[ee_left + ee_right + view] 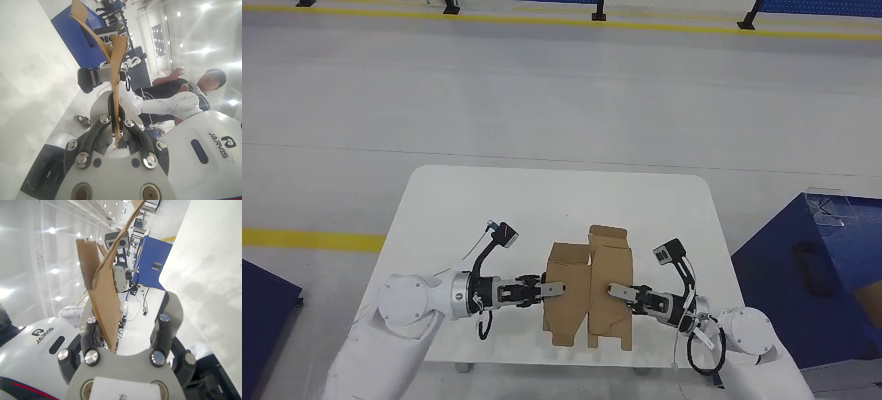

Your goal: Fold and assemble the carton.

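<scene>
A flat brown carton (587, 290) with part-raised flaps is held over the near half of the white table (552, 205), between both arms. My left gripper (554, 290) is shut on the carton's left edge; in the left wrist view the cardboard (117, 56) runs edge-on between the closed fingers of that gripper (113, 103). My right gripper (614, 292) is at the carton's right side and stands open. In the right wrist view the carton panel (105, 298) rests against one finger, while the other finger (172, 306) stands well apart from it.
A blue cabinet (812, 270) stands off the table's right side, and a dark blue object (262, 300) sits by the left. The table's far half (562, 190) is bare white surface. The near edge runs just below the carton.
</scene>
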You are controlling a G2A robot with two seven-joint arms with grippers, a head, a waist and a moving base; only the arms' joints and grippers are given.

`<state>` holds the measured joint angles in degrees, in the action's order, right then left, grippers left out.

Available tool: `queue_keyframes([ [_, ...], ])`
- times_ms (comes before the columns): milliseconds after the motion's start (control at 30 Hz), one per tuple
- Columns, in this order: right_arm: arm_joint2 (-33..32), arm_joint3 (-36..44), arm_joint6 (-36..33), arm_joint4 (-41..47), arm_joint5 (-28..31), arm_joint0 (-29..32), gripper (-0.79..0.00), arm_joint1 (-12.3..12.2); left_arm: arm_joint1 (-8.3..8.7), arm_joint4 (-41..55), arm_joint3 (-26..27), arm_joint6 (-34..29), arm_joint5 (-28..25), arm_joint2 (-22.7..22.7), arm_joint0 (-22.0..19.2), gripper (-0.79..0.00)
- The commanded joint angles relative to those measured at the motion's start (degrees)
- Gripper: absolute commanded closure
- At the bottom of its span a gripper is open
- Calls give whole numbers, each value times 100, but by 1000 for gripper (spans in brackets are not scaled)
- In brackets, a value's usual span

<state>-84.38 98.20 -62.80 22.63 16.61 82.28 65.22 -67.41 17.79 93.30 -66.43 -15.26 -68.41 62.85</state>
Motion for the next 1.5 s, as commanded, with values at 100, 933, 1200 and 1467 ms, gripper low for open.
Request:
queue_keyframes([
  [100, -238, 282, -148, 198, -6, 242, 0, -55, 9, 133, -46, 63, 40, 25, -19, 0],
  [933, -758, 627, 12, 858, 665, 666, 0, -124, 326, 337, -572, -528, -21, -1357, 341, -785],
  [1200, -630, 2106, 331, 1357, 1593, 531, 0, -82, 326, 337, -572, -528, -21, -1357, 341, -785],
  [1467, -619, 2740, 721, 922, 2009, 261, 0, -67, 326, 337, -572, -528, -21, -1357, 341, -785],
])
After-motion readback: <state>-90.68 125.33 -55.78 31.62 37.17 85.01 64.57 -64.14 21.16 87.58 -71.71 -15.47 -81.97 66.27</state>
